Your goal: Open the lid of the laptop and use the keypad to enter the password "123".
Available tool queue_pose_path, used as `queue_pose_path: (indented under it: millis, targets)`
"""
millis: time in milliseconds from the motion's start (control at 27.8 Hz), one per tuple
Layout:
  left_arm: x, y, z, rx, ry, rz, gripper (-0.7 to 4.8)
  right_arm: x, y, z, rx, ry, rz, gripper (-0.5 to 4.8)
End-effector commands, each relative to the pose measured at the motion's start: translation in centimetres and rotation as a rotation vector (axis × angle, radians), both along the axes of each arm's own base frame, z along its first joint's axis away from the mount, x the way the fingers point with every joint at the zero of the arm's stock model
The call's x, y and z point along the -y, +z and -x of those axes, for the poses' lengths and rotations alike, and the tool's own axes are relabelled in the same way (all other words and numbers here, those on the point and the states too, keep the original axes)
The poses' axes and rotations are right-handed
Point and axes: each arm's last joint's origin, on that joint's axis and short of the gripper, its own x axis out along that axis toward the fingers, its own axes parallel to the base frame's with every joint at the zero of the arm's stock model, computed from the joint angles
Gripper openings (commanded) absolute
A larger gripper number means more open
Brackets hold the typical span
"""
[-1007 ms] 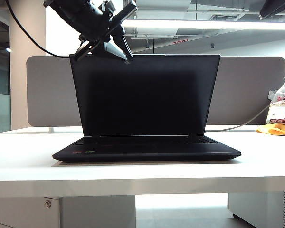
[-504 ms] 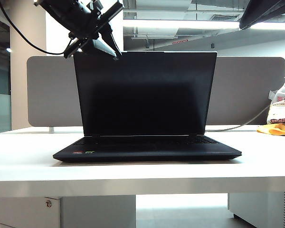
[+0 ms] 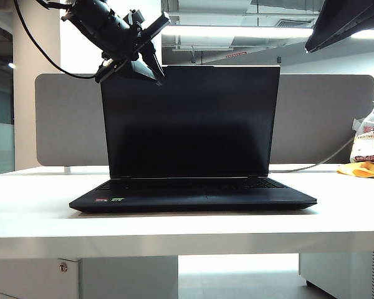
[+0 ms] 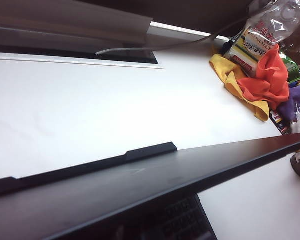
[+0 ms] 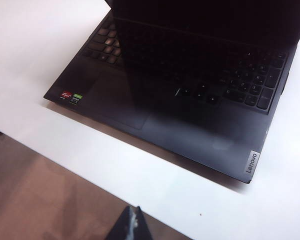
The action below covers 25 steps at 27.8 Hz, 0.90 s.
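Exterior view: the laptop (image 3: 192,198) sits mid-table (image 3: 37,218), its lid (image 3: 190,121) upright; the left gripper (image 3: 151,61) sits at its top corner, jaws' gap unclear. The right gripper (image 3: 343,22) hangs high — state unclear.

Left wrist view: lid edge (image 4: 150,172); a plastic bag (image 4: 270,30) holds packets.

Right wrist view: keypad (image 5: 257,85) is exposed — press its keys squarely, one at a time.

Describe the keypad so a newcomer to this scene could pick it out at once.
Start at the open black laptop on the white table. On its keyboard deck, the keypad is the narrow block of small keys at the end above the Lenovo badge, opposite the coloured stickers.
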Motion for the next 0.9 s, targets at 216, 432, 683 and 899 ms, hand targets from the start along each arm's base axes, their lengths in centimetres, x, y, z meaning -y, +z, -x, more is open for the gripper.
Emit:
queue_pose_path:
  millis: [216, 432, 683, 899]
  targets:
    - [-0.7, 1.1, -2.1, 0.088, 0.055, 0.014, 0.57, -0.4, -0.2, -0.7, 0.005, 0.004, 0.002, -0.05]
    - [-0.8, 1.3, -3.2, 0.106, 0.064, 0.017, 0.57, -0.5, -0.5, -1.0, -0.006, 0.002, 0.009, -0.06]
    - [-0.9, 0.6, -4.2, 0.101, 0.073, 0.014, 0.57, -0.6, -0.6, -1.2, -0.012, 0.002, 0.011, -0.05]
    - [-1.3, 0.0, -4.8, 0.099, 0.086, 0.016, 0.57, -0.7, -0.7, -1.2, -0.013, 0.003, 0.013, -0.05]
